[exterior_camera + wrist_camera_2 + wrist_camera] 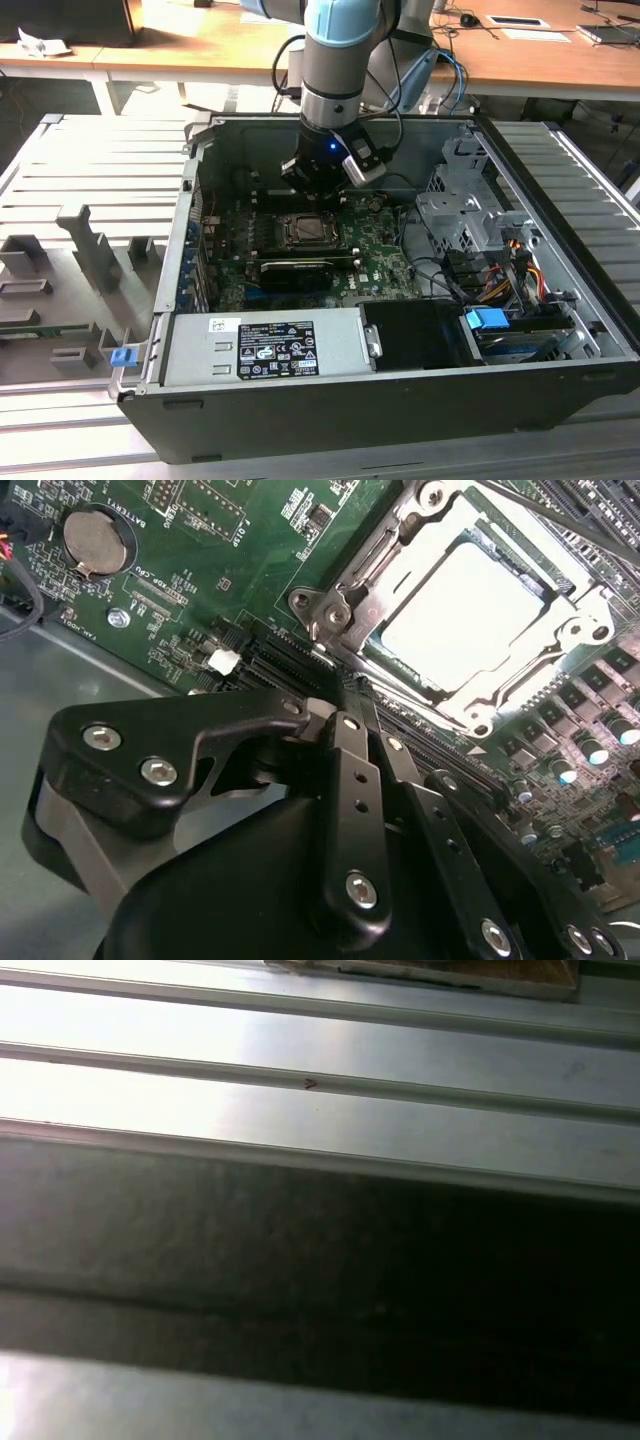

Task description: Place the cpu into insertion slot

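— Second wrist view: where is the flat square silver-grey cpu (462,610)?
— Seated in the silvery-framed square insertion slot (330,605), just beyond the black fingers (345,735), which look pressed together, holding nothing.

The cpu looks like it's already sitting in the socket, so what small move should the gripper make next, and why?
Probably lift straight up a little. The cpu lies flat inside the insertion slot, and the gripper hangs just beyond it inside the computer case, close to the board.

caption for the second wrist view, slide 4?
Gripper poised beside the insertion slot, the cpu already seated in its frame.
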